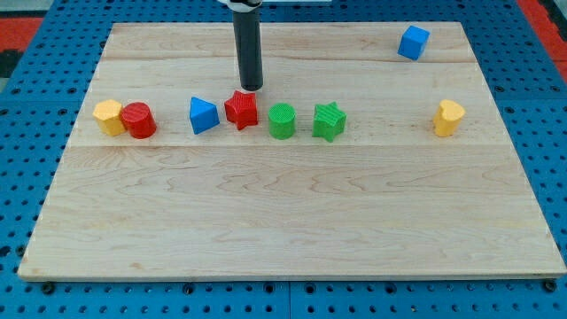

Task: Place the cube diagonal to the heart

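Observation:
The blue cube [413,42] sits near the board's top right corner. The yellow heart [448,118] lies below it and slightly to the right, near the right edge, well apart from the cube. My tip [252,88] is at the upper middle of the board, just above the red star [241,109] and very close to it. The tip is far to the left of both the cube and the heart.
A row of blocks runs across the board's middle left: a yellow block [109,116] touching a red cylinder [139,120], a blue triangle [203,115], the red star, a green cylinder [282,120] and a green star [329,121]. The wooden board [283,221] lies on a blue pegboard.

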